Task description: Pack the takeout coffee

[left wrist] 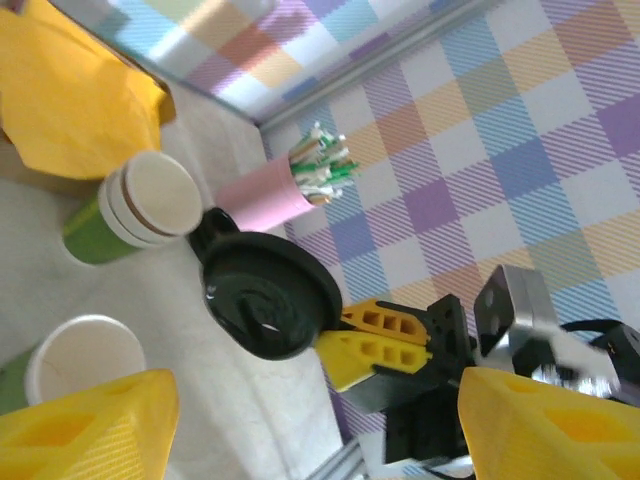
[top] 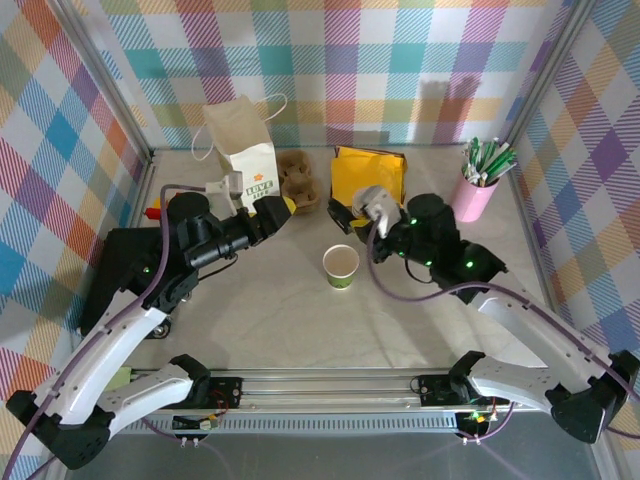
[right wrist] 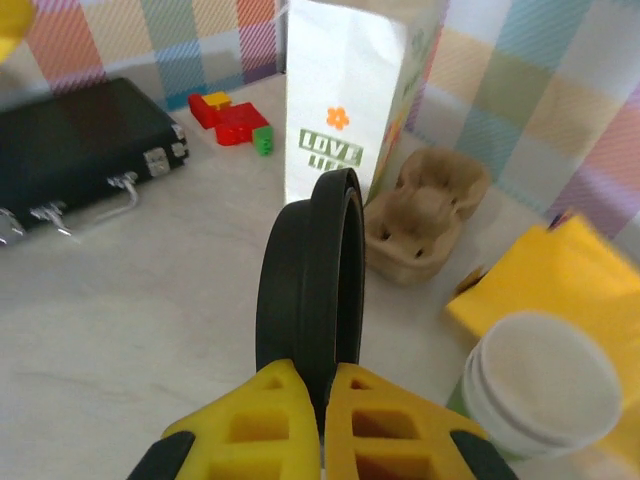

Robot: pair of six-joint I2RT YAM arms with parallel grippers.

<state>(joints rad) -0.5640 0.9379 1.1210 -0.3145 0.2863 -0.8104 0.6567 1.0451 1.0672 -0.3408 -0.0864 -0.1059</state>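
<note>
Right gripper pinches the black lid by its edge; my left gripper is empty, fingers wide. The cup stands uncapped; capping and, apparently, bagging remain.

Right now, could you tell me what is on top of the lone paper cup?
Nothing: the cup stands open, its whole rim uncovered. The black lid is pinched on edge in the right hand, beside it.

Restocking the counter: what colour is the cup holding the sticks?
Pink. The cup shows best in the left wrist view.
</note>
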